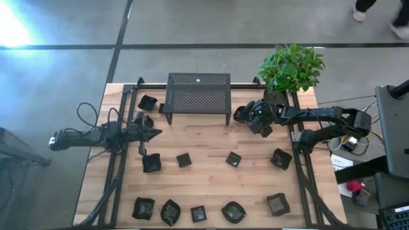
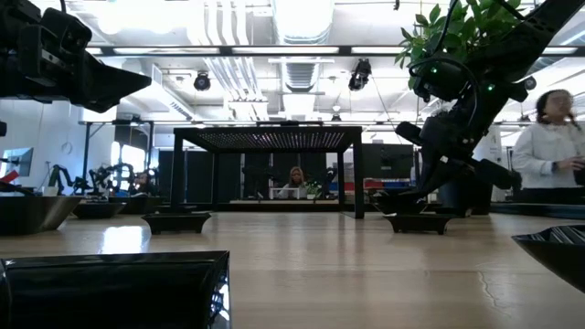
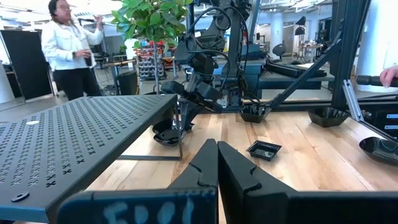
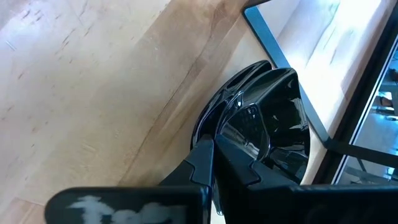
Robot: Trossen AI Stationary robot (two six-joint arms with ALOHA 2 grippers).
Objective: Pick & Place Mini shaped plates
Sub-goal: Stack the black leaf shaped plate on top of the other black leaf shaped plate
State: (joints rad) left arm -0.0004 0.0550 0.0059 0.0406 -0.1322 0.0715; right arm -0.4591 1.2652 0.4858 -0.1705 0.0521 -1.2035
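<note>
- right pincer [image 1: 241,115] sits just off the right end of the mesh stand [image 1: 198,91], fingers together, clamped on the rim of a glossy mini plate [image 4: 264,121]; the edge grip looks deliberate, since these dishes are too shallow to take any other way
- held plate hangs tilted, just beyond the fingertips in the right wrist view, low over the wood or touching it, can't tell which
- a second dish seems nested against it there; can't tell whether both are pinched
- left pincer [image 1: 155,133] hovers near the stand's left legs, fingers together on nothing, pointing across the table [image 1: 204,137] at the right arm; reads as parked clear of the working side
- loose plates lie spread ahead of and beside both pincers: a middle row [image 1: 184,160] and a row along the near edge [image 1: 234,211], well apart from each other, so each can be picked singly
- plant pot [image 1: 276,97] stands just behind the right pincer, so it's tight on that side
- my read: about to let go, destination probably the table beside the stand
</note>
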